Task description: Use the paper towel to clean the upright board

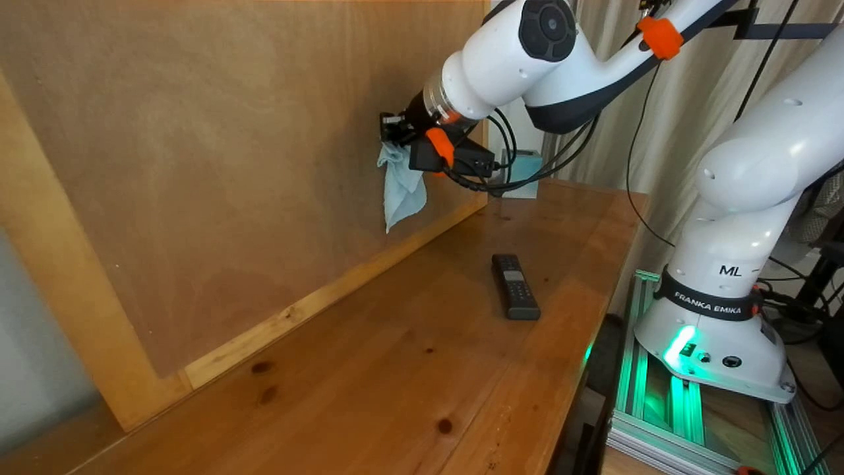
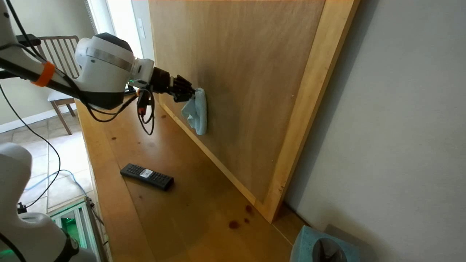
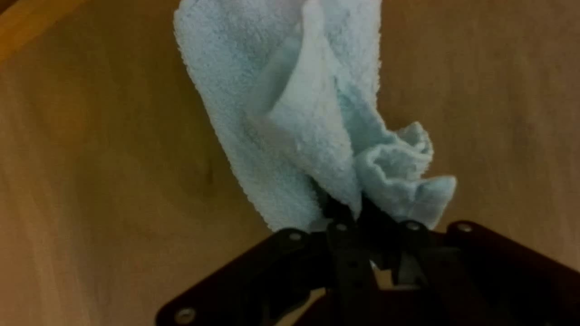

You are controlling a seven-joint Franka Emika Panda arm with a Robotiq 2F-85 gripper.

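A light blue cloth towel [image 1: 403, 188] hangs bunched from my gripper [image 1: 390, 140], against or very close to the upright wooden board [image 1: 250, 132]. In an exterior view the towel [image 2: 198, 114] hangs below the gripper [image 2: 192, 92], with its lower part loose in front of the board [image 2: 255, 72]. In the wrist view the gripper [image 3: 355, 210] is shut on the folded towel [image 3: 253, 113], with the brown board surface [image 3: 113, 181] behind it. The fingertips are partly hidden by the towel. Contact with the board is hard to tell exactly.
The wooden table [image 1: 369, 376] runs along the board's lower frame. A black handset [image 1: 515, 287] lies on the table, also in an exterior view [image 2: 147, 176]. A blue tissue box [image 1: 525, 173] stands at the board's far end, behind the arm's cables. A chair [image 2: 60, 58] stands beyond the table.
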